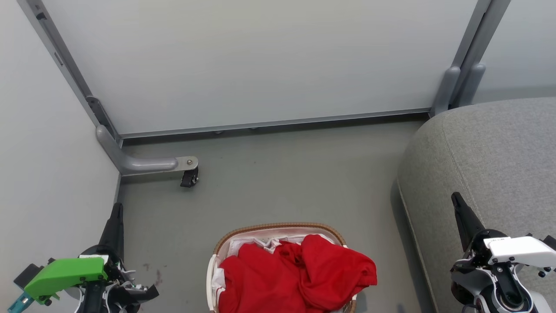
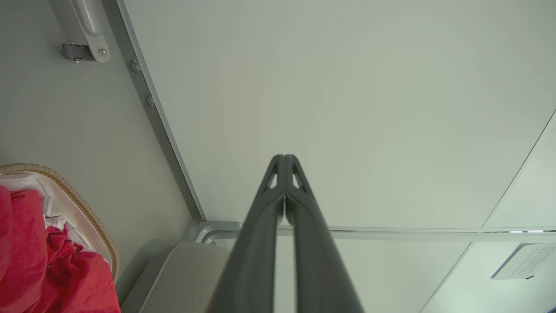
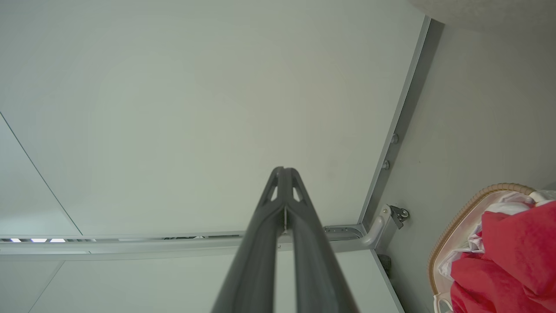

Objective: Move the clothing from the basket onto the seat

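Starting with the load, the inspector asked: "Where was the clothing?"

"Heaped in the basket on the floor, with one fold spilling over the rim on the side towards the seat. None lay on the seat."

"And the grippers?"

"The left gripper and the right gripper each had fingers pressed together, holding nothing. The basket sat between them, lower in the head view than either tip."

"Which arm was better placed?"

"In my judgement, the right. Its gripper stood at the seat's edge, and the heap, lying longest across the basket, reached towards it. It would need to part its fingers and come inward and down."
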You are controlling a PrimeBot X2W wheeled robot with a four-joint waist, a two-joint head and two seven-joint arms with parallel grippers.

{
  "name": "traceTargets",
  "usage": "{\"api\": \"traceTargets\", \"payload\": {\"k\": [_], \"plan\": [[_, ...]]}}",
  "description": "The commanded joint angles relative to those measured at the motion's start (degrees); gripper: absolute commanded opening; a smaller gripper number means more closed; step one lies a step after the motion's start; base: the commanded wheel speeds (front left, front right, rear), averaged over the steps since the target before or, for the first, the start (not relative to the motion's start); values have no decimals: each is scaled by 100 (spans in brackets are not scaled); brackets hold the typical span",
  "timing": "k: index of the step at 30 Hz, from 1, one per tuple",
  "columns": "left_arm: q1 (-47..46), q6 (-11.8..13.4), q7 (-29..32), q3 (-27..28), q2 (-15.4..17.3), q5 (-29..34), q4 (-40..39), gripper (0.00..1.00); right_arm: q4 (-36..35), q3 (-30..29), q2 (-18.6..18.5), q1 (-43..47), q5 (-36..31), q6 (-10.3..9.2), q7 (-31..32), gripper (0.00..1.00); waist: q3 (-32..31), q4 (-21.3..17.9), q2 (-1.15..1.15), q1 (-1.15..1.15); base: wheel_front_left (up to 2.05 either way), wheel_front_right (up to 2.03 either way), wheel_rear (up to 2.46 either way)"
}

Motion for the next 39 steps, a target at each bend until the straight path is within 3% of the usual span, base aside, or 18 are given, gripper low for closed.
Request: {"api": "traceTargets", "payload": {"k": [1, 39], "plan": [[-62, -33, 22, 9, 41, -16, -8, 0, -16, -9, -35, 62, 19, -2, 3, 0, 0, 0, 0, 0, 0, 0, 0], [-62, -34, 22, 8, 41, -16, -8, 0, -16, -9, -35, 63, 19, -2, 3, 0, 0, 0, 0, 0, 0, 0, 0]]}}
